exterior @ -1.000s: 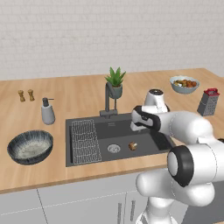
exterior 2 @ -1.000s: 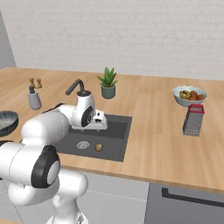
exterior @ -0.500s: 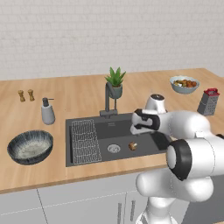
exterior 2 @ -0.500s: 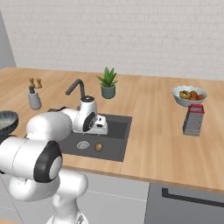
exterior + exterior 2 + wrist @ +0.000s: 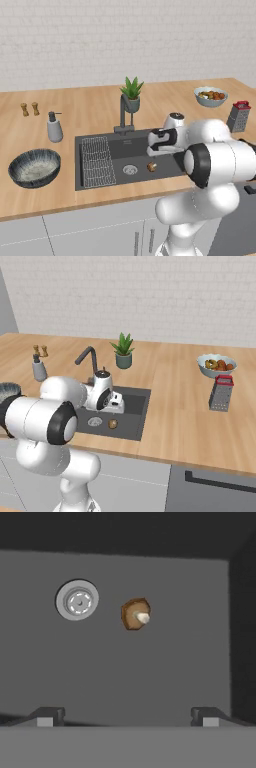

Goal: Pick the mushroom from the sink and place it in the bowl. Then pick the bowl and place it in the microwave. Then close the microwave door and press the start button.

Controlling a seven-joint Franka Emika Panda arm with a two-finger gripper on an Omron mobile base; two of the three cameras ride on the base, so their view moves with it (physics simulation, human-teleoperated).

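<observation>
Mushroom (image 5: 135, 614) is seen lying on the sink (image 5: 165, 169) floor, stem up toward the hand camera, just right of the drain (image 5: 77, 600); in the left base view it sits at frame centre (image 5: 151, 166), in the right base view at centre-left (image 5: 113, 424). Nothing is touching it.

Compared with a second ago, the mushroom and bowl are unmoved; only the wrist has been shifted slightly over the basin, toward the mushroom. No grasp made. Judged: first step is at the approach stage, descent and closing are yet to be done.

Gripper (image 5: 128, 716) is spread fully wide and holds nothing; its two tips are seen at the lower left and lower right of the hand view, with the mushroom above and between them, well clear. In the left base view the gripper (image 5: 154, 145) is held over the sink's right half, above the mushroom. The arm is folded low, forearm reaching across the basin's right edge, hand pointed down into it.

Bowl (image 5: 34, 168) rests on the counter at the left of the left base view, apart from the sink, left of the rack (image 5: 97, 161). Faucet (image 5: 123, 114) stands behind the basin.
</observation>
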